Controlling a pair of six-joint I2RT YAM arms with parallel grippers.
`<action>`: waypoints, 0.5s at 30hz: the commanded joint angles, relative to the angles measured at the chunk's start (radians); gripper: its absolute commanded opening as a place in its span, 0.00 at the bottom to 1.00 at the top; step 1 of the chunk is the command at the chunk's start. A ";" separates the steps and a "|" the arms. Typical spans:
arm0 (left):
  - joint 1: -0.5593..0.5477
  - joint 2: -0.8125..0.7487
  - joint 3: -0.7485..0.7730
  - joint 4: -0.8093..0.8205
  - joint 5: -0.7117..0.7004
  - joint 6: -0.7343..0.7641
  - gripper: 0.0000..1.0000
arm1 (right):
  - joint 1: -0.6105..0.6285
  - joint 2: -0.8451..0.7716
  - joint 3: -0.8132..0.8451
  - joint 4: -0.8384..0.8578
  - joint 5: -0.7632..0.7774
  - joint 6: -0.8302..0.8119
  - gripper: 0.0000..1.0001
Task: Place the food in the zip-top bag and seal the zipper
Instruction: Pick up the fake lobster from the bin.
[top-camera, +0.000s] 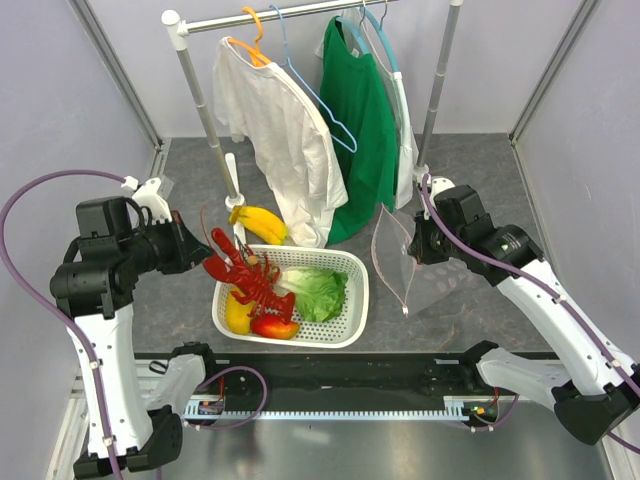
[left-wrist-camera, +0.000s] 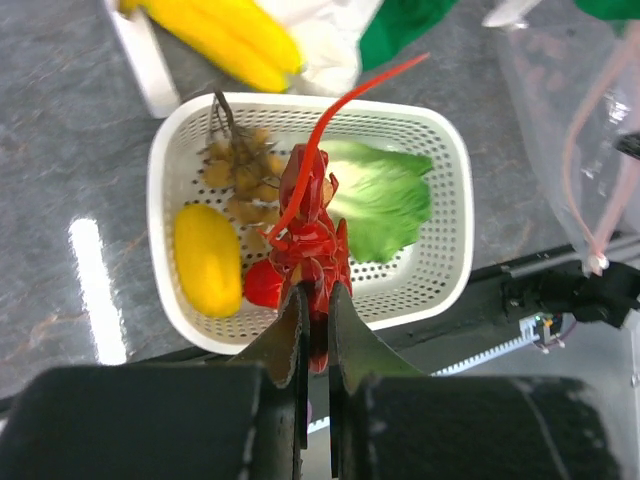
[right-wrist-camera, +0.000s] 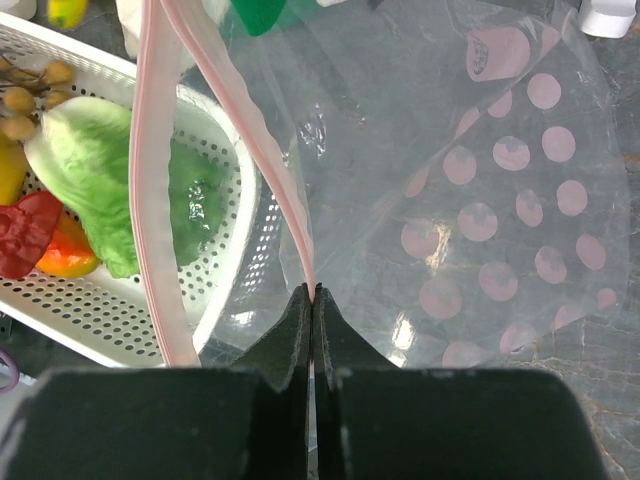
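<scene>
My left gripper (top-camera: 205, 255) is shut on a claw of the big red lobster (top-camera: 252, 282), holding it over the left part of the white basket (top-camera: 350, 300); the left wrist view shows the lobster (left-wrist-camera: 310, 225) between the fingers (left-wrist-camera: 290, 335). In the basket lie the green lettuce (top-camera: 315, 292), a yellow lemon (left-wrist-camera: 207, 258), the red-yellow mango (top-camera: 272, 326) and the brown longan bunch (left-wrist-camera: 238, 180). The banana (top-camera: 258, 222) lies on the table behind the basket. My right gripper (right-wrist-camera: 313, 292) is shut on the pink zipper (right-wrist-camera: 285, 200) of the clear bag (top-camera: 400, 262), whose mouth hangs open.
A clothes rack (top-camera: 205, 120) stands behind, with a white shirt (top-camera: 280, 140) and a green shirt (top-camera: 360, 130) hanging down to the table near the banana and the bag. The bag has pink dots (right-wrist-camera: 510, 155). A black rail (top-camera: 340, 375) runs along the near edge.
</scene>
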 joint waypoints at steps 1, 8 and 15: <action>0.000 -0.060 0.088 0.040 0.186 0.061 0.02 | -0.002 -0.028 0.024 0.029 0.017 -0.002 0.00; -0.001 -0.053 0.147 0.135 0.251 -0.004 0.02 | -0.002 -0.012 0.042 0.029 0.004 0.015 0.00; -0.001 -0.028 0.107 0.110 0.288 -0.002 0.02 | -0.004 -0.006 0.055 0.031 0.004 0.012 0.00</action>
